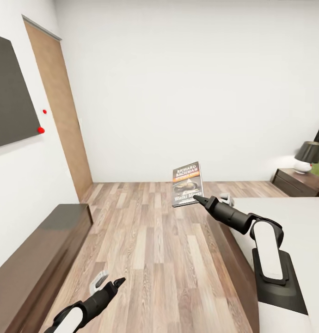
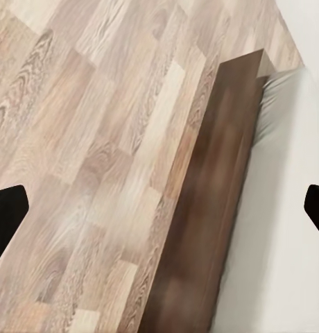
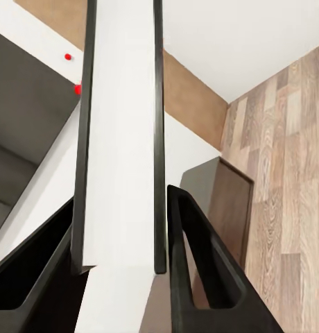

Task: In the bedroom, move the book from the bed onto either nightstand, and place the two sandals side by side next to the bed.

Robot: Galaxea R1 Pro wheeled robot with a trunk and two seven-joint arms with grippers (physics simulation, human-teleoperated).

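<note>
My right gripper [image 1: 199, 199] is shut on the book [image 1: 187, 184], a thin paperback with a dark cover, a white "RICHARD BACHMAN" title and an orange band. The book hangs upright in the air over the wood floor, just off the bed's [image 1: 289, 217] corner. In the right wrist view the book [image 3: 121, 139] appears edge-on, its white pages pinched between the black fingers [image 3: 194, 257]. Low at the left my left gripper [image 1: 108, 281] is open over the floor, holding nothing. The nightstand [image 1: 298, 181] with its black-shaded lamp [image 1: 309, 157] stands at the far right beside the bed. The sandals are out of view.
A long low dark cabinet [image 1: 39, 259] runs along the left wall under a black wall screen [image 1: 9, 92]. A wooden door [image 1: 62, 106] stands in the far left corner. Plank floor stretches between cabinet and bed. The left wrist view looks down on the bed frame [image 2: 208, 208] and mattress [image 2: 277, 208].
</note>
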